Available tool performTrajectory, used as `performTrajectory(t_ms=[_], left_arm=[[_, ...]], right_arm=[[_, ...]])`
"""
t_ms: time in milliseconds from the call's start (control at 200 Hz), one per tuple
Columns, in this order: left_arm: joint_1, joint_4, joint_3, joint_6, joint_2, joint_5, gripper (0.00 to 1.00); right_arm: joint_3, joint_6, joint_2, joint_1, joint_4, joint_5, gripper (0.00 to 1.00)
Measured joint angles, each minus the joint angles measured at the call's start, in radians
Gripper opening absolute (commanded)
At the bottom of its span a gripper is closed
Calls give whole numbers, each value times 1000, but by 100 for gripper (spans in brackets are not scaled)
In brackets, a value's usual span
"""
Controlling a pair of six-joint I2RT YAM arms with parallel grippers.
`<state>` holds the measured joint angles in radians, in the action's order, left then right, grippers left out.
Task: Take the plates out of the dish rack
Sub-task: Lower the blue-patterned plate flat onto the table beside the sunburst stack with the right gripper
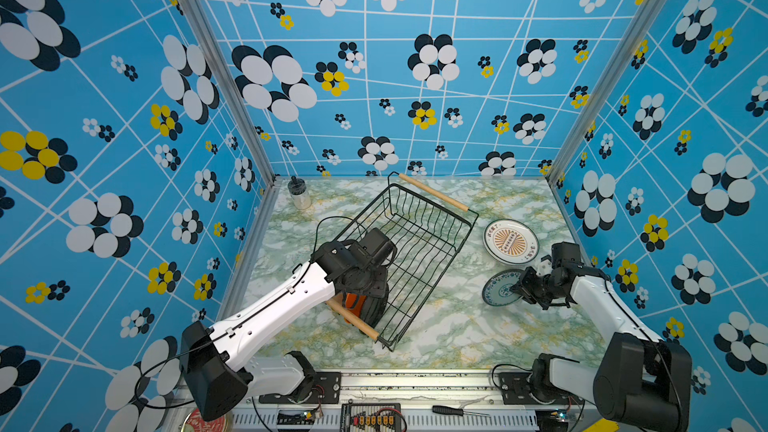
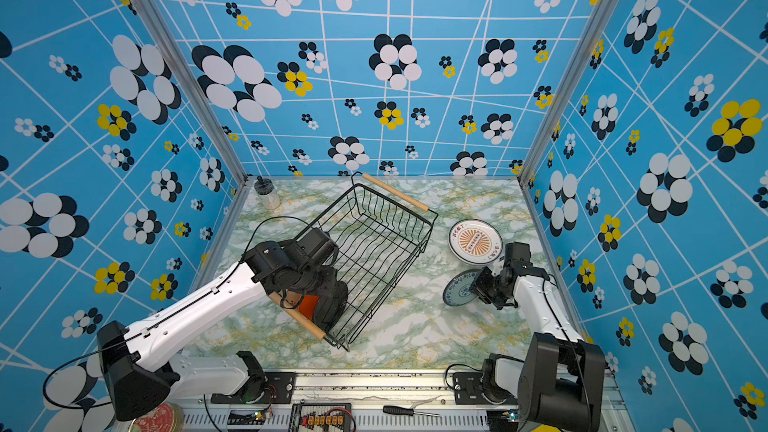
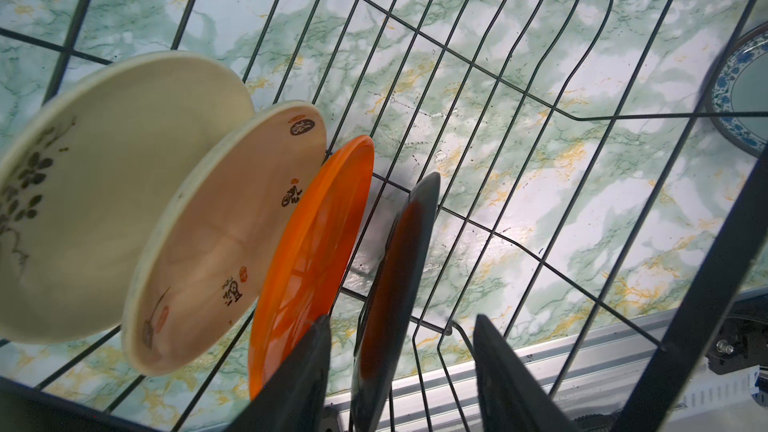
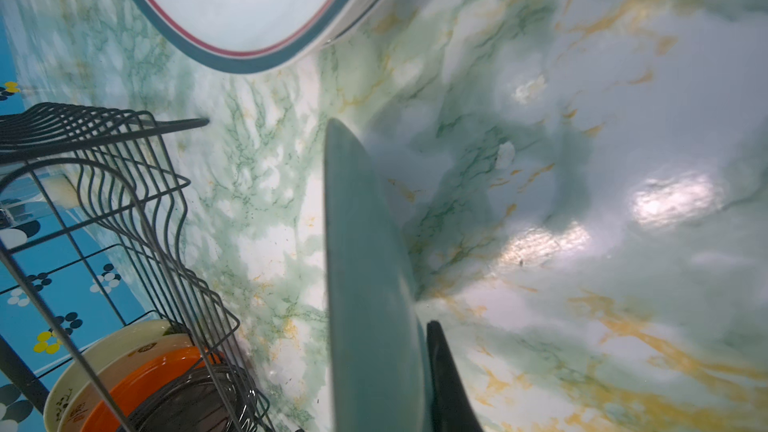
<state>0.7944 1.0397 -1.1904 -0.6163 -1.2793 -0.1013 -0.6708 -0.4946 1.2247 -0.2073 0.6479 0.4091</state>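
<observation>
- Surface (image 1: 436,326) in a green-and-white marble pattern with yellow veins, boxed in by blue walls (image 1: 415,76) printed with white, black and yellow flowers and thin white lines.
- Writing: dark brush characters and red seals on the tan plate (image 3: 224,243), and dark characters around an orange sunburst on the white plate (image 1: 510,241). None is sharp enough to read.
- Dish rack (image 1: 409,257), black wire with two pale wooden handles, sits askew in the middle of the surface. Four plates stand on edge at its near end: the cream plate (image 3: 104,184), the tan plate, the orange plate (image 3: 316,251) and the black plate (image 3: 395,284).
- Left hand (image 3: 401,317) is inside the rack, its fingers parted on either side of the black plate and not closed on it.
- Right hand (image 1: 523,286) is clamped on the rim of the blue-grey plate (image 1: 500,288), which has a blue patterned border. The plate is held tilted just beside the white plate, which lies flat outside the rack on the right.
</observation>
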Motion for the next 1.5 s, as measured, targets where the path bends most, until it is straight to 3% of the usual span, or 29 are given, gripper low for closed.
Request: performTrajectory(t_ms=[425,1110,1499], left_arm=[[0,-24,38,0,-13,8,53],[0,-39,45,0,-21,8,52],[0,-41,45,0,-35,8,50]], right_arm=[[10,-16,41,0,-77,41,17],[58,-20,78,-3,-84,-15,60],[58,-22,86,-3,-84,-31,72]])
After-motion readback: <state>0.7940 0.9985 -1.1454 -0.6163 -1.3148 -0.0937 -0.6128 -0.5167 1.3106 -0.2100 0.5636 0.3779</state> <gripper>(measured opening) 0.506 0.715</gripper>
